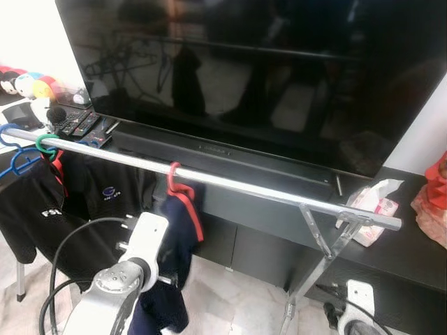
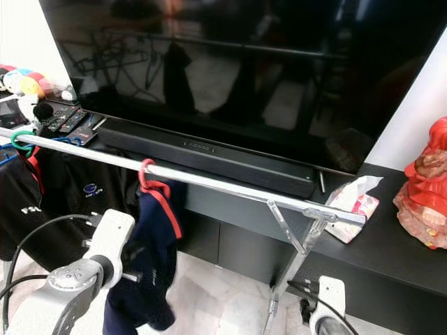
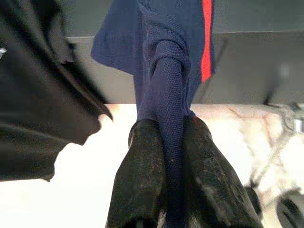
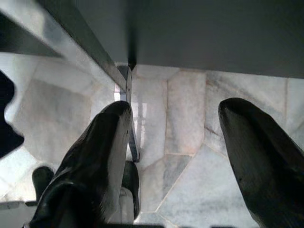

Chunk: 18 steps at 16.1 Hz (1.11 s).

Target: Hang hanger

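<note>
Silver clothes rail [image 1: 230, 183]: runs across the front of a black TV stand [image 2: 391, 258], on a metal leg frame [image 1: 323, 241] at the robot's right end.

Red hanger [image 1: 176, 183]: hooked over the rail near its middle, carrying a navy garment with red trim [image 2: 150, 241] that hangs down toward the marble floor [image 2: 209, 296].

Left gripper [image 3: 173, 142]: low, beside the hanging navy garment; fingers [image 3: 142, 171] pressed together on a twisted fold of the navy fabric, seen close in the left wrist view.

Right gripper [image 4: 173, 142]: low, near the foot of the rail's leg frame; fingers [image 4: 99, 156] spread apart, nothing between them, marble tiles beneath.

Green hanger hook [image 1: 45, 144] and blue hanger [image 1: 15, 164]: at the rail's left end, with black shirts [image 1: 42, 202] hanging below.

Large television [image 1: 265, 70]: dark screen, standing on the TV stand behind the rail, with a black soundbar [image 2: 209, 155] along its base.

Remote controls [image 1: 80, 125]: lying on the stand at the left.

Tissue pack [image 2: 353, 199]: on the stand just behind the rail's right end.

Red figurine [image 2: 424, 185]: on the stand, far right.
</note>
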### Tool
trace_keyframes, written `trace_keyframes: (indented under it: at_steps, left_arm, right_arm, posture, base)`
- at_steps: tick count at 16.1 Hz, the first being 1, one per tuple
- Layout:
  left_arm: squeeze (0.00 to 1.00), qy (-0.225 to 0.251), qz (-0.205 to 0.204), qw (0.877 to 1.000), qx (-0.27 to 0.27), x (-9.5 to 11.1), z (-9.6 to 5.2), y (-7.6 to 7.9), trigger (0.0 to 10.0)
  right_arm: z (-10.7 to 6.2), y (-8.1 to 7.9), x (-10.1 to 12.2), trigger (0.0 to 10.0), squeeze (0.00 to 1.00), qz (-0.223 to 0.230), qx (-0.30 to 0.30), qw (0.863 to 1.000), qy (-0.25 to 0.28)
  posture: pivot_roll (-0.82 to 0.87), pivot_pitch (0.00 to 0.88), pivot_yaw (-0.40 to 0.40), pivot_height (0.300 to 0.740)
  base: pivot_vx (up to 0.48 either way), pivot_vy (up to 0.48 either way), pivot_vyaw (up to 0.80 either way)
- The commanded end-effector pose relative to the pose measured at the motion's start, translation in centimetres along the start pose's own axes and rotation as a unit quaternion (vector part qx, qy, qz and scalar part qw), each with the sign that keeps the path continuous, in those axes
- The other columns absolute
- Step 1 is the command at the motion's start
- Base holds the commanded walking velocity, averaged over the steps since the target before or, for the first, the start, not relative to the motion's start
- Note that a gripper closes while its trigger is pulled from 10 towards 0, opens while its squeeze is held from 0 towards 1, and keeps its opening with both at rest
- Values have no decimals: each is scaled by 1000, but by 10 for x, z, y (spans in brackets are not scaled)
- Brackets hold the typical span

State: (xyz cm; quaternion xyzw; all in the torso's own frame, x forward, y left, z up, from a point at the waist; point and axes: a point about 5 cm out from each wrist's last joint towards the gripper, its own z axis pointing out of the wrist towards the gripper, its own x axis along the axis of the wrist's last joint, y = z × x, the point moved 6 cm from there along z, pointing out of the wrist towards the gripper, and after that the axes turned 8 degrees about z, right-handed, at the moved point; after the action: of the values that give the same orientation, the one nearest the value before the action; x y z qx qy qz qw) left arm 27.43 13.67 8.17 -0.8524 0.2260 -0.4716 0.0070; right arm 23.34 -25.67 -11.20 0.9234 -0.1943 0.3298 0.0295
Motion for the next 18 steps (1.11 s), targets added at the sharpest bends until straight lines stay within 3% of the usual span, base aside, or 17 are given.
trace_keyframes:
  at_steps: [1, 5, 12, 15, 18]
  left_arm:
    - [0, -11, 1, 999, -30, -4, -5, 10, 0]
    - [0, -38, 21, 998, -51, -14, -18, 9, 0]
    - [0, -84, 73, 986, -127, -38, -52, 12, 0]
    - [0, -85, 77, 985, -131, -41, -53, 13, 0]
    - [0, -43, 70, 994, -74, -29, -40, -1, 0]
  right_arm:
    - [1, 0, 3, 10000, 0, 4, -3, 1000, -2]
    - [2, -2, 10, 10000, 0, 5, -4, 1000, 1]
    - [2, -14, 1, 10000, 0, 2, -3, 1000, -8]
    - [2, -7, 3, 10000, 0, -1, -5, 1000, -7]
    - [2, -6, 3, 10000, 0, -4, -6, 1000, -9]
  posture:
    - [71, 0, -55, 716]
    - [76, 0, -58, 716]
    - [90, 0, -66, 716]
    - [92, 0, -69, 716]
    - [92, 0, -69, 716]
  base:
    - [0, 0, 0]
    - [0, 0, 0]
    - [0, 0, 0]
    - [0, 0, 0]
    - [0, 0, 0]
